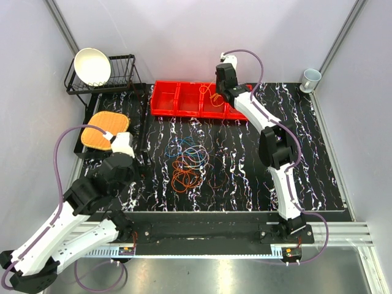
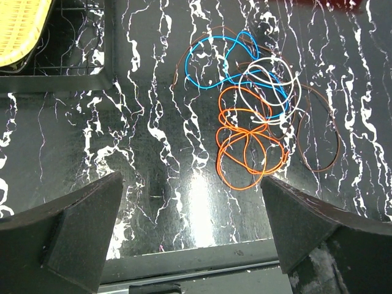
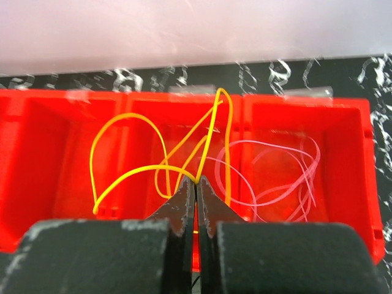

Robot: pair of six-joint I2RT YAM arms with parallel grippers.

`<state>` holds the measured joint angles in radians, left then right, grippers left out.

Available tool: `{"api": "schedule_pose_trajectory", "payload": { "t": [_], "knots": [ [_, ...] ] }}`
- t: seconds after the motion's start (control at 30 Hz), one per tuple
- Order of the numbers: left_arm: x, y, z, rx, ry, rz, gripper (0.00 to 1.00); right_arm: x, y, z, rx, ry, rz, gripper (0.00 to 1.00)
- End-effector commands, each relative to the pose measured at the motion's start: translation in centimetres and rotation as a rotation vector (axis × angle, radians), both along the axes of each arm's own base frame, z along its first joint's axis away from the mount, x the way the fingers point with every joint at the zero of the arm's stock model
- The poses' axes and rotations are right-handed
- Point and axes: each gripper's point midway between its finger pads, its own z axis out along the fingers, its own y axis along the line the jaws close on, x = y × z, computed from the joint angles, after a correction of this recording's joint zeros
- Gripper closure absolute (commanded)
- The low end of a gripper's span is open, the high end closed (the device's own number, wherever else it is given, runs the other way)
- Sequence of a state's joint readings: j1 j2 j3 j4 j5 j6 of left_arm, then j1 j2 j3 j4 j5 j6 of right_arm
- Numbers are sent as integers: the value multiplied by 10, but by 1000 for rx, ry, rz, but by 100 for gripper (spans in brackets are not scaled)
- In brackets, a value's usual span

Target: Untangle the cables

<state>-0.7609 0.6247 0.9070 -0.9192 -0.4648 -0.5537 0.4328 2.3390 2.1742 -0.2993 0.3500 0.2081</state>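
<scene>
The right gripper (image 3: 196, 182) pinches the seemingly light, springy yellow cable (image 3: 131, 115). The left gripper (image 2: 190, 205) gapes; the pile (image 2: 248, 138) at one o'clock probably wants an outer-loop grip.

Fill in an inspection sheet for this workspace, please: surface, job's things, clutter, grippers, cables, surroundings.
Surface: black marbled mat, flat.
Job's things: pile of blue, white, orange and brown loops mid-mat, overlapping; yellow cable hanging over the red bins; pink cable in the next compartment.
Clutter: rack with bowl, woven pad, cup.
Grippers: left gripper open, above bare mat beside the pile; right gripper shut on the yellow cable.
Cables: purple hoses on both arms, apart from the pile.
Surroundings: white walls; metal frame rails, dark front beam, floor.
</scene>
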Motion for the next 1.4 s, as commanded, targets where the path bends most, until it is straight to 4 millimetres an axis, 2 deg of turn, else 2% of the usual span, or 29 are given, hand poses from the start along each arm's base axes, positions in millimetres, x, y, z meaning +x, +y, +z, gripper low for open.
{"api": "schedule_pose_trajectory", "payload": {
  "t": [0.0, 0.2, 0.53, 0.7, 0.77, 0.8, 0.83, 0.93, 1.0, 1.03, 1.07, 1.1, 1.13, 1.17, 1.2, 1.23, 1.27, 1.33, 1.37],
  "knots": [
    [8, -5, 5, -6, -26, 0, 1, 3, -20, 6, -54, -50, -97, 100],
    [9, -5, 4, -1, -22, 0, 1, -1, -45, 2, -134, -52, -168, 100],
    [10, -6, 1, 9, -12, 4, 1, 1, -29, -6, -110, -46, -90, 100],
    [11, -6, -1, 17, -4, 5, 1, 4, -11, -6, -73, -47, 6, 100],
    [11, -7, -1, 16, -5, 5, 1, 4, -3, -18, -69, -21, 45, 83],
    [11, -6, -2, 18, -2, 7, 1, 8, 0, -12, -62, -28, 50, 73],
    [11, -7, -2, 19, 0, 5, 1, 5, 0, -19, -70, 2, 56, 55],
    [11, -6, -2, 19, 0, 11, 1, 6, 0, -24, -75, 34, 52, 35],
    [11, -6, -2, 20, -1, 12, 1, 3, 0, -22, -69, 37, 51, 31],
    [12, -6, -2, 22, 0, 11, 1, 1, 1, -6, -52, 11, 57, 30],
    [12, -6, -3, 23, 3, 12, 1, 0, 2, -1, -40, -1, 60, 27],
    [12, -6, -3, 24, 4, 11, 1, -6, 1, -10, -39, 15, 69, 25],
    [12, -6, -4, 25, 5, 11, 1, -5, 3, -1, -14, -24, 74, 24],
    [12, -6, -4, 27, 7, 14, 1, -9, 5, 20, 15, -63, 90, 22],
    [13, -6, -3, 26, 5, 15, 1, -16, 3, 6, 16, -42, 93, 20],
    [13, -7, -4, 30, 8, 15, 1, -18, 7, 29, 51, -101, 110, 19],
    [14, -8, -5, 30, 16, 10, 1, -24, 5, 18, 55, -86, 115, 18],
    [15, -7, -6, 29, 20, 25, 1, -30, 7, 33, 85, -122, 129, 17],
    [18, -8, -7, 24, 22, 40, 1, -32, 6, 30, 91, -129, 128, 17]
  ]
}}
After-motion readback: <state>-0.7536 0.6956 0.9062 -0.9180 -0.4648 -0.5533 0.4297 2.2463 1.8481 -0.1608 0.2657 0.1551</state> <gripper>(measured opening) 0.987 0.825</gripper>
